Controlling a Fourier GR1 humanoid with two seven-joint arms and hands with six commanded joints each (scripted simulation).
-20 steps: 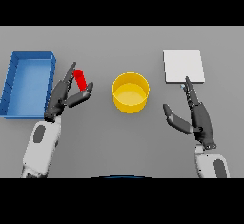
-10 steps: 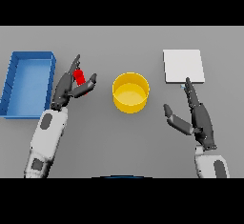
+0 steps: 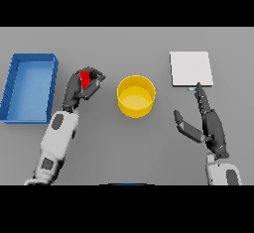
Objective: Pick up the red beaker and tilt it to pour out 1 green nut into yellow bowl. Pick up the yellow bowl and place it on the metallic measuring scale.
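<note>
Your left hand [image 3: 82, 87] now clenches the red beaker [image 3: 86, 79], not yet carried toward the yellow bowl [image 3: 136, 96]; pour comes next, likely; right hand [image 3: 211, 125] idles released beside the scale [image 3: 191, 68].

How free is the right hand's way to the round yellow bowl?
Probably free: the right hand rests open on bare grey table right of the yellow bowl, with nothing between them.
</note>
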